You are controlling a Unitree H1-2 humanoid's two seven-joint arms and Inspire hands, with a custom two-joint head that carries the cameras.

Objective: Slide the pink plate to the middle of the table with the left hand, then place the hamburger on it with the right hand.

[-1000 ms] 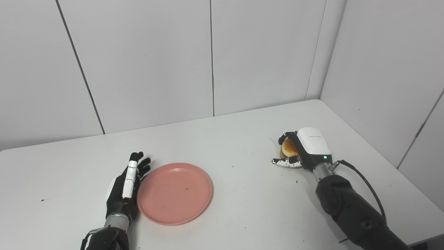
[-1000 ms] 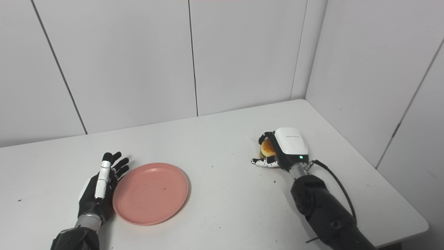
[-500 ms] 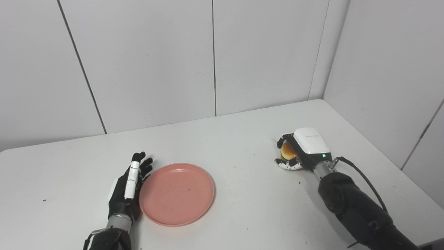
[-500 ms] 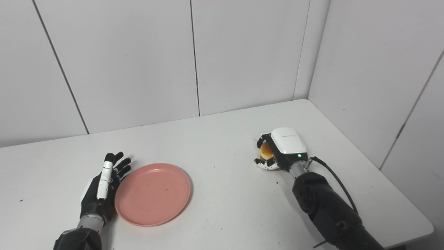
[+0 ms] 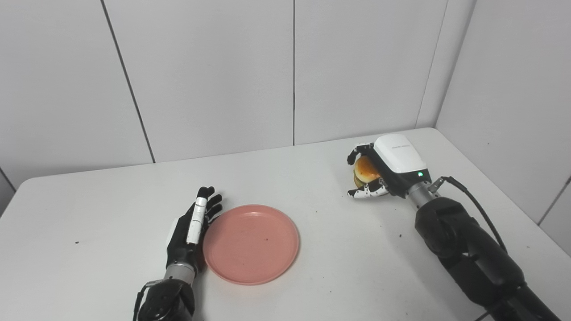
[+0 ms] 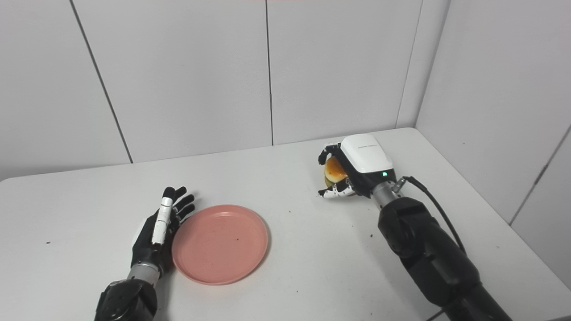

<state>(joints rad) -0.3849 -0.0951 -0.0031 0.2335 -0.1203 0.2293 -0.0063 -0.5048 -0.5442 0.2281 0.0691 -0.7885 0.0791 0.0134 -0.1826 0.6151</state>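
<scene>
The pink plate (image 5: 251, 243) lies flat on the white table (image 5: 111, 200), a little left of the middle. My left hand (image 5: 192, 232) stands on edge against the plate's left rim, fingers straight and apart, holding nothing. To the right, my right hand (image 5: 386, 171) is shut on the hamburger (image 5: 366, 168), whose orange-brown bun shows between the fingers and thumb. The hamburger is lifted clear of the table, to the right of the plate and farther back.
Grey wall panels (image 5: 214, 76) close off the table at the back and right. A black cable (image 5: 473, 200) runs along my right forearm. Small dark specks dot the tabletop.
My right hand has risen off the table with the hamburger in it. The camera has shifted, so the whole scene sits further right. The left hand stays at the plate's rim.
</scene>
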